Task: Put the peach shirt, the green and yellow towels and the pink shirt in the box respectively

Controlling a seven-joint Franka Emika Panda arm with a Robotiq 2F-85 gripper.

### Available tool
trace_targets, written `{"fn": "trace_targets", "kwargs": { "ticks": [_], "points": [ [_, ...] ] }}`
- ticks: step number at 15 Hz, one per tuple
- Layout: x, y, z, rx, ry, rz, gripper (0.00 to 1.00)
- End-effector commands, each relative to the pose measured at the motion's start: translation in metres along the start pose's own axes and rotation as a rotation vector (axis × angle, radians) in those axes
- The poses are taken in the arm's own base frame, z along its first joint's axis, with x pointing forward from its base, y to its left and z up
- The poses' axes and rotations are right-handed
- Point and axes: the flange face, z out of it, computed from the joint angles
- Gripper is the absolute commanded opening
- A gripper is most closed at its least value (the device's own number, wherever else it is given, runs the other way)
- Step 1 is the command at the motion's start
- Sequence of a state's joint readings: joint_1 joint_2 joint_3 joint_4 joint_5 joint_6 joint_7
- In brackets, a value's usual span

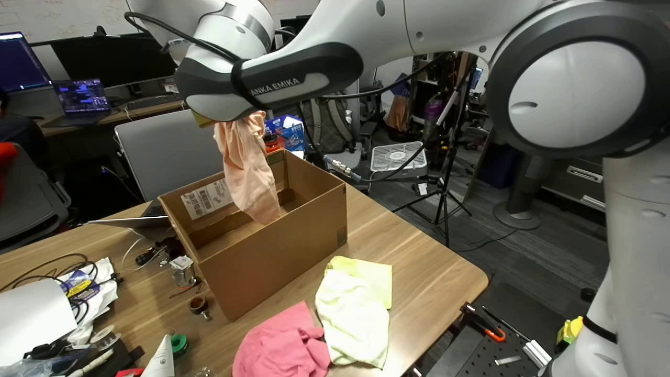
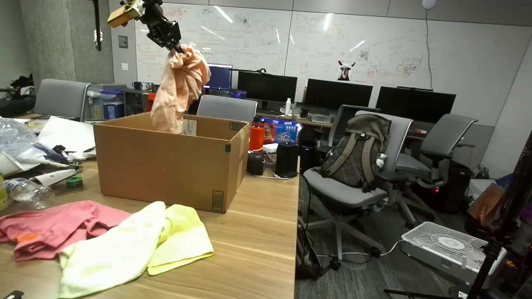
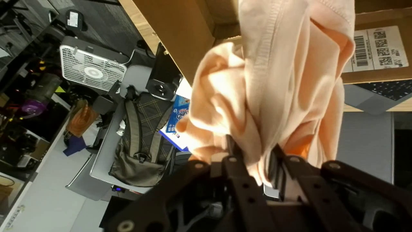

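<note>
Wrist view: peach shirt (image 3: 283,80) in claw (image 3: 253,151)

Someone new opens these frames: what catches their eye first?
Probably the soft, pale peach fabric shirt, hanging bunched from the black two-finger gripper, its lower end apparently inside the open brown cardboard box. Next, likely, on the wood-look table beside the box: a rumpled magenta-pink fabric shirt, a larger pale yellow-green cloth towel and a smaller bright yellow cloth towel.
</note>
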State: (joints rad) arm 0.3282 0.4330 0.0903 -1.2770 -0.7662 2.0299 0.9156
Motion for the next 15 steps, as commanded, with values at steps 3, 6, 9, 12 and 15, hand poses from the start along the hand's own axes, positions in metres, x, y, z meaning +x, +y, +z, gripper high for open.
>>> {"fn": "trace_targets", "kwargs": {
  "ticks": [3, 6, 9, 12, 15],
  "points": [
    [0.014, 0.006, -0.004, -0.019, 0.004, 0.005, 0.7],
    [0.008, 0.009, -0.004, -0.025, -0.018, -0.004, 0.93],
    [-0.002, 0.01, -0.005, -0.036, -0.052, -0.022, 1.0],
    [-0.021, 0.012, -0.01, -0.039, -0.115, -0.059, 1.0],
    [-0.04, 0.018, -0.015, -0.049, -0.201, -0.089, 1.0]
  ]
}}
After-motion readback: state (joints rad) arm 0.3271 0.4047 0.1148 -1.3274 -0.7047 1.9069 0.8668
